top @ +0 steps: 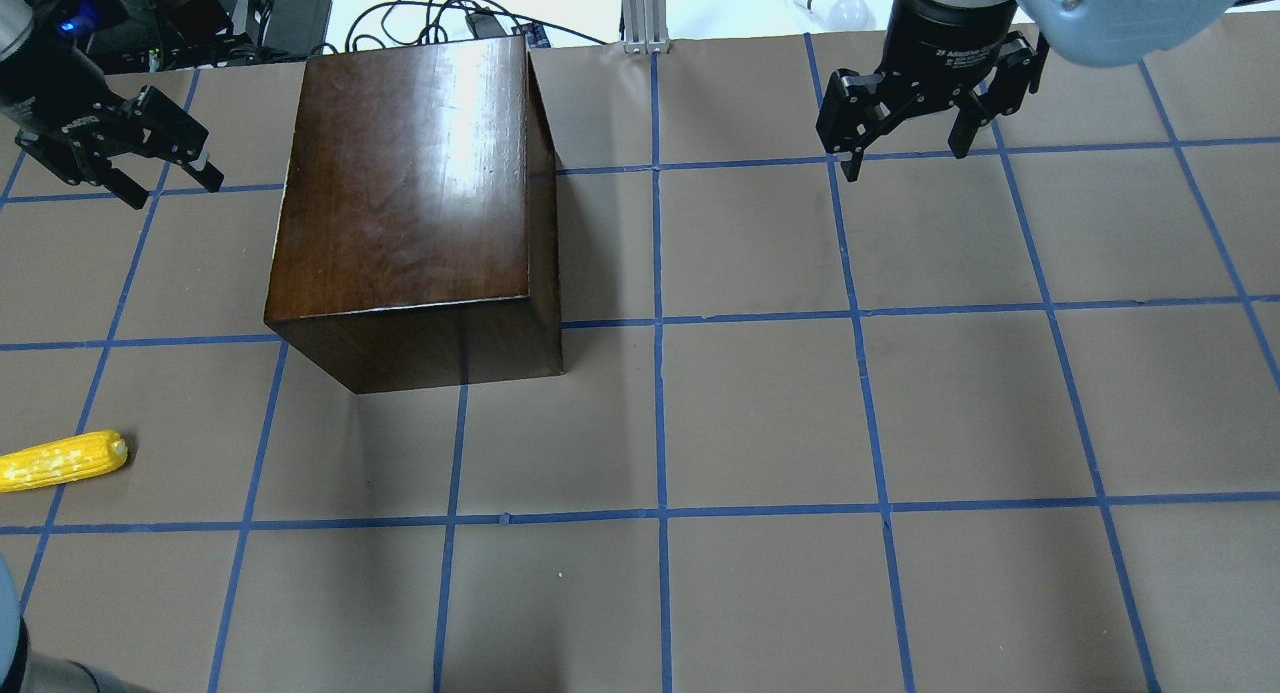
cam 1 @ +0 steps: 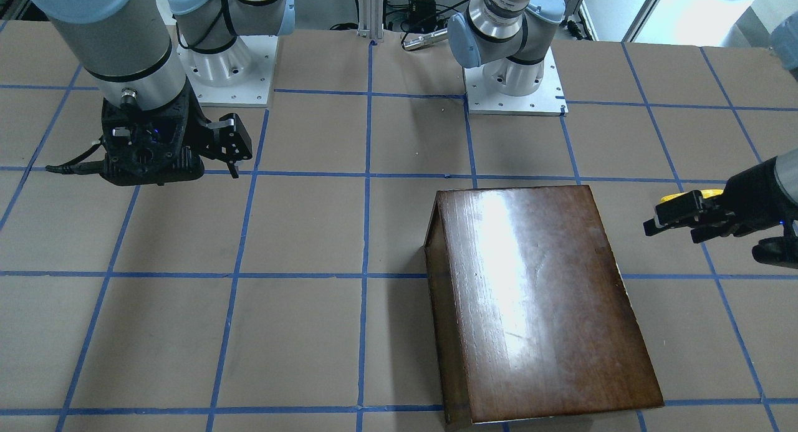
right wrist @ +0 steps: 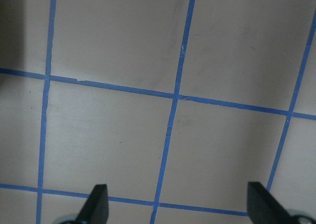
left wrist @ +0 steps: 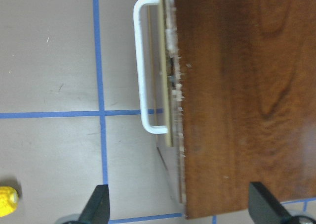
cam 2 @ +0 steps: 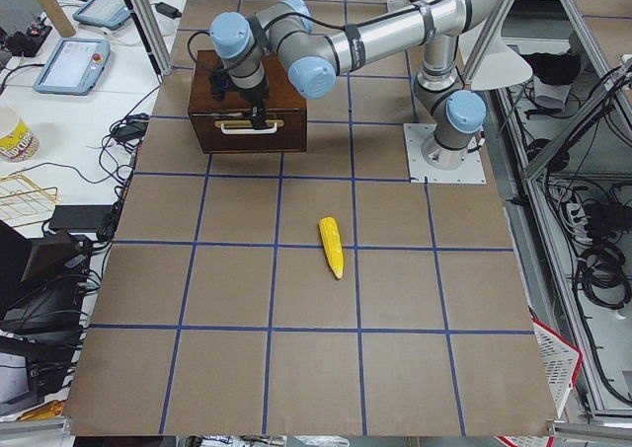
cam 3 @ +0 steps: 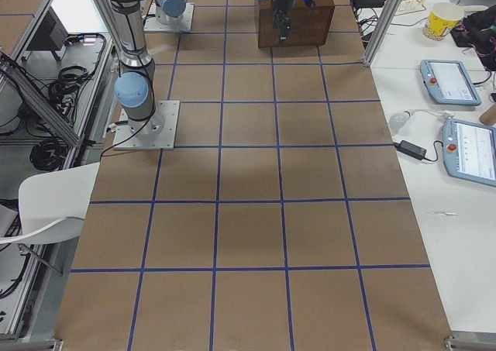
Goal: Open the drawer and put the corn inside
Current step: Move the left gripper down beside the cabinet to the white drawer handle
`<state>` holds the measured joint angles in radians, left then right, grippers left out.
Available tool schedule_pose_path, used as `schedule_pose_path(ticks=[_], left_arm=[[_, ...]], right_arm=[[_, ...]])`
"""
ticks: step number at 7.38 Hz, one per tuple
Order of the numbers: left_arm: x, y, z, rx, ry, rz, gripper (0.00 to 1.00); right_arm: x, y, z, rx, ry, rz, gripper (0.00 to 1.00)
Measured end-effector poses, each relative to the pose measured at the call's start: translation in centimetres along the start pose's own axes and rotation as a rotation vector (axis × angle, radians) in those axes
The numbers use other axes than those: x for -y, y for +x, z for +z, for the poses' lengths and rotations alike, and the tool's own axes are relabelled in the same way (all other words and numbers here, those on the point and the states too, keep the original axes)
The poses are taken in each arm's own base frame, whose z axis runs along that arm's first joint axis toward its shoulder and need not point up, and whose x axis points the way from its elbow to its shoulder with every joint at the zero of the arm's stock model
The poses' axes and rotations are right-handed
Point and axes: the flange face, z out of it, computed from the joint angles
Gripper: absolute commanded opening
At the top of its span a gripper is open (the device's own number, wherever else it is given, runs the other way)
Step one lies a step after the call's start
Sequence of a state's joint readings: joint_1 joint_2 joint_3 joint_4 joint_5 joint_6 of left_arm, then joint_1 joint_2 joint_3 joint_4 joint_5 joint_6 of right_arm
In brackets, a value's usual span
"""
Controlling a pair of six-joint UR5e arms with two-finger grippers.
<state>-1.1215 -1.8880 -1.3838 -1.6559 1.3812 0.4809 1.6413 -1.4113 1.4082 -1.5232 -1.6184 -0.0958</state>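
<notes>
The glossy dark-brown cabinet [top: 410, 193] stands at the far left of the table. Its drawer [cam 2: 247, 131] is shut, with a white handle [left wrist: 143, 66] on the front, which faces the table's left end. The yellow corn [top: 62, 460] lies flat on the table nearer the robot, left of the cabinet; it also shows in the exterior left view [cam 2: 333, 246]. My left gripper [top: 172, 191] is open and empty, hovering above the drawer's front edge; the handle lies between its fingertips [left wrist: 96, 204] in the wrist view. My right gripper [top: 905, 161] is open and empty, over bare table at the far right.
The table is brown paper with a blue tape grid [top: 660, 323]. The arm bases [cam 1: 514, 83] stand at the robot's edge. Cables and an aluminium post [top: 645, 13] lie beyond the far edge behind the cabinet.
</notes>
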Motion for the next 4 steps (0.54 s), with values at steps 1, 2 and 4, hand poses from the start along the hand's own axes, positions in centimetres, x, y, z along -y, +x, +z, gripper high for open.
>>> schedule_pose_path(ticks=[1,2,4], left_arm=[[0.8,-1.3,1.8,-0.021,-0.004,-0.006,1.0],[1.4,-2.4,3.4,-0.032,-0.007,-0.008,1.0],[2.4,-3.5,6.5,-0.065,-0.005,-0.009,1.0]], right_arm=[[0.0,0.0,0.0,0.0,0.0,0.0,1.0],[0.0,0.0,0.0,0.0,-0.001,-0.001,1.0],[0.0,0.0,0.0,0.0,0.0,0.0,1.0]])
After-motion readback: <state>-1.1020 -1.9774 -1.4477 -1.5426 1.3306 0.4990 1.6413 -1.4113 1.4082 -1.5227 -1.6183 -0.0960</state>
